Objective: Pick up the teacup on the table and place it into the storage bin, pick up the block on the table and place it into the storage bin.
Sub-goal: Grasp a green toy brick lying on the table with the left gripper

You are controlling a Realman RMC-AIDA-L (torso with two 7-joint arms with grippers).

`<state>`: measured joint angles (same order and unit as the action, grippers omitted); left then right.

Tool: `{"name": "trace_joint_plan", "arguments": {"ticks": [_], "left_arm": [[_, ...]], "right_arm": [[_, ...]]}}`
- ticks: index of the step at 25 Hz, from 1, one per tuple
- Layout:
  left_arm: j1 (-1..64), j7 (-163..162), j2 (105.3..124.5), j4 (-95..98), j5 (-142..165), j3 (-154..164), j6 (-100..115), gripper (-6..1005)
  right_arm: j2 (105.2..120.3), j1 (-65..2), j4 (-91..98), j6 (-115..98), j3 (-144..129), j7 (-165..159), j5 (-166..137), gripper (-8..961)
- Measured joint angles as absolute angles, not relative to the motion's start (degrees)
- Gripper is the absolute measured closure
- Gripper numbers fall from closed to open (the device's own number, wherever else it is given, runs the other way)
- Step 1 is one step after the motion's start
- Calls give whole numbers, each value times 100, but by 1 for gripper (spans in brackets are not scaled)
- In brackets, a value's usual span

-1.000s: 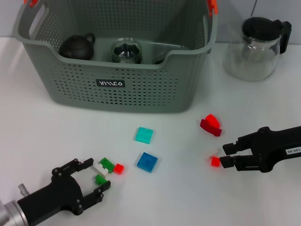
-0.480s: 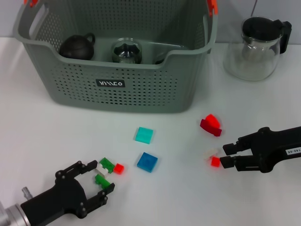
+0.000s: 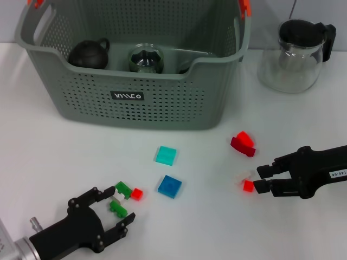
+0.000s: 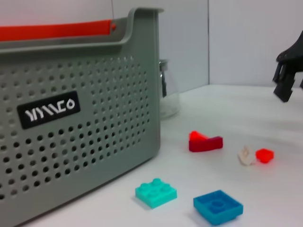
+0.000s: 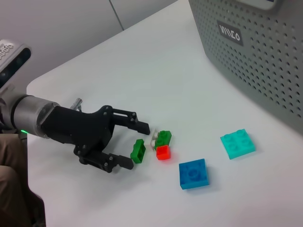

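Grey-green plastic walls mark the storage bin [image 3: 135, 103], which stands at the far side of the table [image 3: 49, 162] with a dark teapot [image 3: 88, 54] and a glass vessel [image 3: 146, 58] inside it; whether either is the teacup I cannot say, and no cup shows on the tabletop, so that half of the task looks done. What remains is the blocks scattered nearer the robot. The left gripper [image 3: 111, 208] lies low at the near left, its fingers spread wide on either side of a small green block [image 3: 117, 207], not touching it as far as the right wrist view shows, so the opening seems set to close on that piece. Just beyond sit another green block [image 3: 123, 189] and a little red block [image 3: 137, 193], close enough that they could be nudged in the closing. Toward the middle lie a teal block [image 3: 166, 155] and a blue block [image 3: 170, 186]. The right gripper [image 3: 261, 179] rests at the near right, fingers narrowly apart and holding nothing, just beside a small red piece [image 3: 248, 186]. A dark red block [image 3: 242, 143] lies farther off, and a glass teapot [image 3: 295, 51] stands at the far right.
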<state>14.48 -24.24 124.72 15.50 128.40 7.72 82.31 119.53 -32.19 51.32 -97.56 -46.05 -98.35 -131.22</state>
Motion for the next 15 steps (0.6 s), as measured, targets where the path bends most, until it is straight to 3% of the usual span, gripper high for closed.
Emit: {"name": "trace_joint_plan", "arguments": {"ticks": [15], "left_arm": [[1353, -2417, 12436, 1591, 12864, 433, 8427, 292]], "right_arm": [[11953, -3218, 5133, -9747, -4606, -9835, -13123, 538]]}}
